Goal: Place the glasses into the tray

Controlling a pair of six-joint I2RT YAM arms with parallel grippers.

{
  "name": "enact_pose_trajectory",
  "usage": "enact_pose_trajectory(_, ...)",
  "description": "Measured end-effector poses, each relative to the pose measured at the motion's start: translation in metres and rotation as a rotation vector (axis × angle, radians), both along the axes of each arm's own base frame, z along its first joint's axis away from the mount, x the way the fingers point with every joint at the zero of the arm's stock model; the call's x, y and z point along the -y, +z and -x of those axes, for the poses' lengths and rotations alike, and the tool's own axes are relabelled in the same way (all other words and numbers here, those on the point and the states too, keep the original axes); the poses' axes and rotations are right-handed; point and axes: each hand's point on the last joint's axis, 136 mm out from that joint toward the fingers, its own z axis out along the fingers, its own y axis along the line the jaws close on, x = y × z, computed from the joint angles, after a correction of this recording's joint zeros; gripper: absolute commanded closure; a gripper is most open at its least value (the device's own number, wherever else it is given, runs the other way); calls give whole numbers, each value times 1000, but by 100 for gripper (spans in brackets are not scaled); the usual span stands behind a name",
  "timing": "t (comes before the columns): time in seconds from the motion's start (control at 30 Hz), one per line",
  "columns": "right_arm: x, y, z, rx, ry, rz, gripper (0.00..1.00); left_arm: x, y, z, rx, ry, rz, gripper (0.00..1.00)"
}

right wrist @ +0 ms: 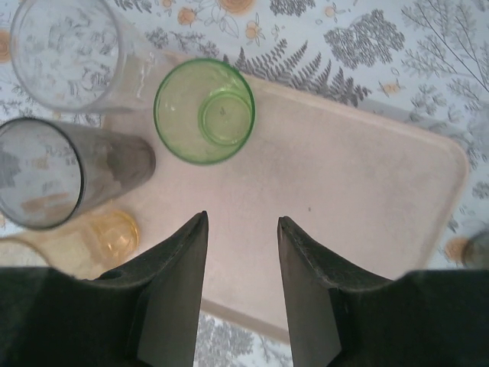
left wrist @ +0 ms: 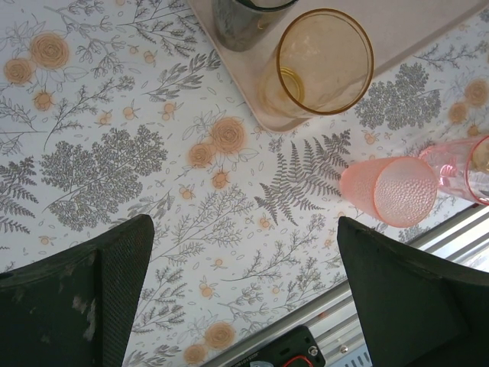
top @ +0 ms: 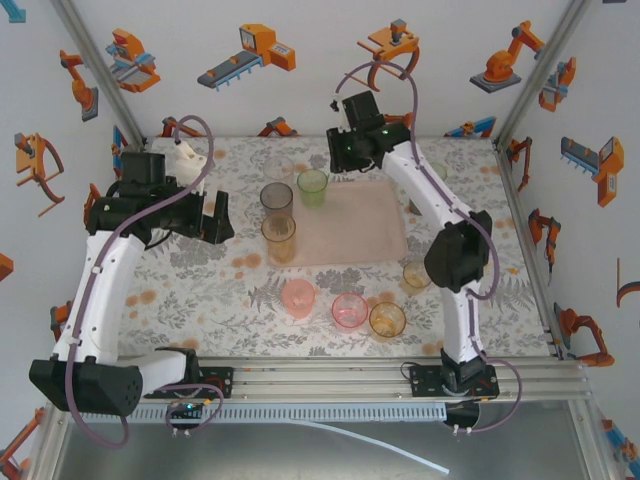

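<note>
Tray [top: 360, 225] bearing three, green glass [top: 312, 186], grey glass [top: 276, 200], orange glass [top: 279, 238], left pincer [left wrist: 244, 229] gaping, right pincer [right wrist: 242, 229] part open, both empty

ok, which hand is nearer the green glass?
Right. The right hand hangs over the tray just beside the green glass; the left hand is off the tray's left edge, over the tablecloth.

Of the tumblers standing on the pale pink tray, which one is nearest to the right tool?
The green translucent plastic tumbler, directly ahead of the right tool; the smoky grey tumbler and orange tumbler stand farther aside.
</note>
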Motion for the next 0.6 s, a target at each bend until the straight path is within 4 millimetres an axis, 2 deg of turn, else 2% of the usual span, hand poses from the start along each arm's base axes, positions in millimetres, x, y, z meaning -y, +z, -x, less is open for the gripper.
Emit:
enact_pose_trajectory(0.13,20,9,31,4,-15,8,58,-1,1,1,7,2,3,3)
enact_pose_trajectory(0.43,88,-26,125,-93,-138,70,58,4,-5,5,-11,-19,25,3)
enact_pose_trajectory(0.6,121,-31,160,-106,-223,89,57,6,-5,6,-13,-29,37,3)
